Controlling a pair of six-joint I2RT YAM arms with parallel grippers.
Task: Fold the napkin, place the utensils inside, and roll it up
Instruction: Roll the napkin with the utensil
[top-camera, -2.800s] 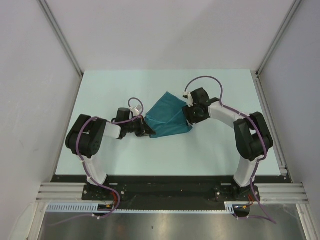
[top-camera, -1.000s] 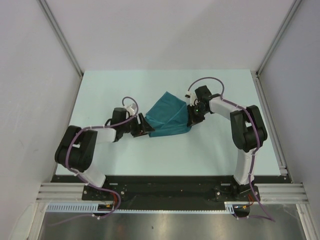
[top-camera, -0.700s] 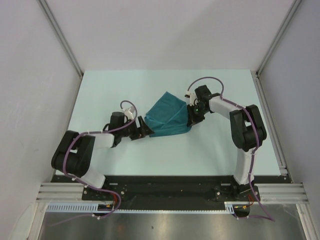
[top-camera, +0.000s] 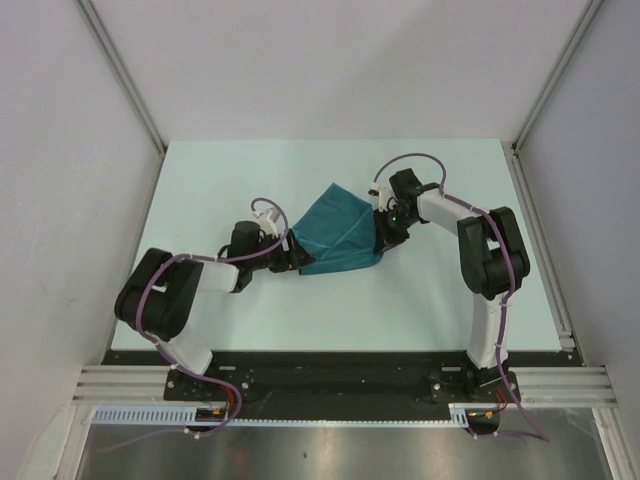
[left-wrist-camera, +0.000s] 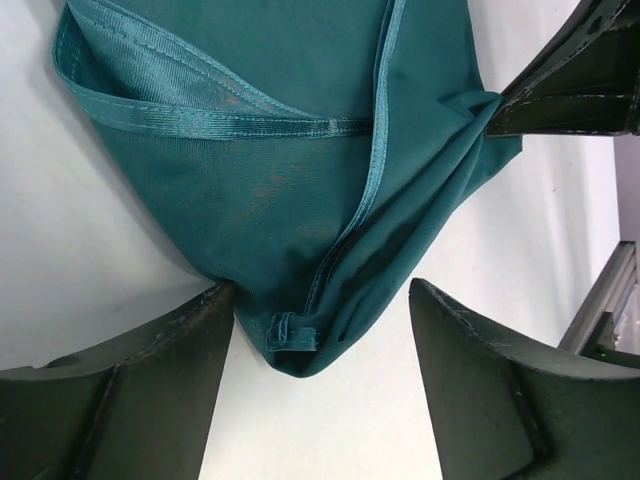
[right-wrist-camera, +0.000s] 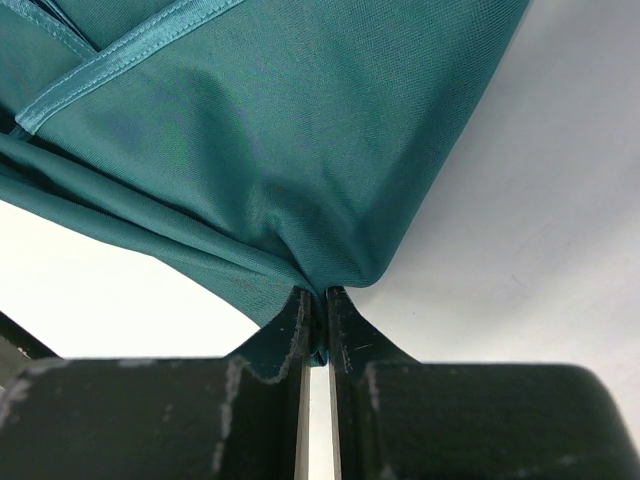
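Top external | napkin (top-camera: 338, 232) lies folded mid-table (top-camera: 200, 180), between both arms | left gripper (left-wrist-camera: 318, 300): jaws apart, straddling the napkin's hemmed corner | right gripper (right-wrist-camera: 316, 305): pinched tight on the opposite corner | handling, judged: soft, light, limp, probably slippery, so grip at the stitched hems | writing: none legible

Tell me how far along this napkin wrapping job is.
Done: the shiny teal cloth napkin lies folded over. In hand: the right end effector pinches one corner; the left end effector is open around another. Left: no spoon is in view, and nothing is rolled.
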